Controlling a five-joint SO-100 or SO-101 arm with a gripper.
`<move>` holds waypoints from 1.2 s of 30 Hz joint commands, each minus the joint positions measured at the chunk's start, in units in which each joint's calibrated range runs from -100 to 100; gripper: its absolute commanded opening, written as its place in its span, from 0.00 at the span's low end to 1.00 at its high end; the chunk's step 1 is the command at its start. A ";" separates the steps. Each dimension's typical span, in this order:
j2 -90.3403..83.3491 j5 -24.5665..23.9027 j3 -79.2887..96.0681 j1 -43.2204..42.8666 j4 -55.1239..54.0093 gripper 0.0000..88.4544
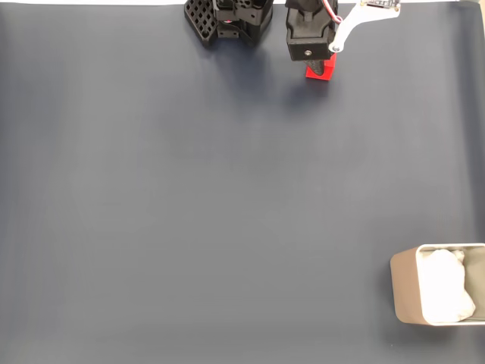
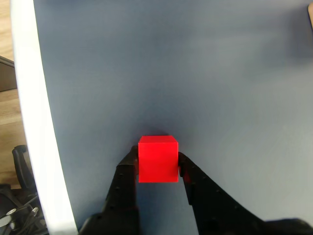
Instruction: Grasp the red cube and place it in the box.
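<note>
The red cube (image 2: 157, 159) sits between my two black fingers in the wrist view, both fingers pressed against its sides, so my gripper (image 2: 157, 164) is shut on it. In the fixed view the cube (image 1: 320, 71) peeks out below the black gripper (image 1: 318, 67) at the top of the dark mat, partly hidden by the arm. I cannot tell whether the cube rests on the mat or is lifted. The beige-grey box (image 1: 404, 292) with white paper lining stands at the bottom right corner, far from the gripper.
The arm's black base (image 1: 227, 19) stands at the top edge of the dark grey mat (image 1: 189, 197). In the wrist view the mat's white edge (image 2: 34, 122) curves down the left, with wooden floor beyond.
</note>
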 commanded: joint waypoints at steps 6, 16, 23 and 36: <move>0.45 -0.39 -0.79 -0.46 -0.50 0.01; 1.58 -0.68 -1.42 -0.46 -0.83 0.01; 5.30 -1.47 -6.08 -0.03 -0.75 0.00; 15.18 -2.54 -21.95 3.59 1.14 0.00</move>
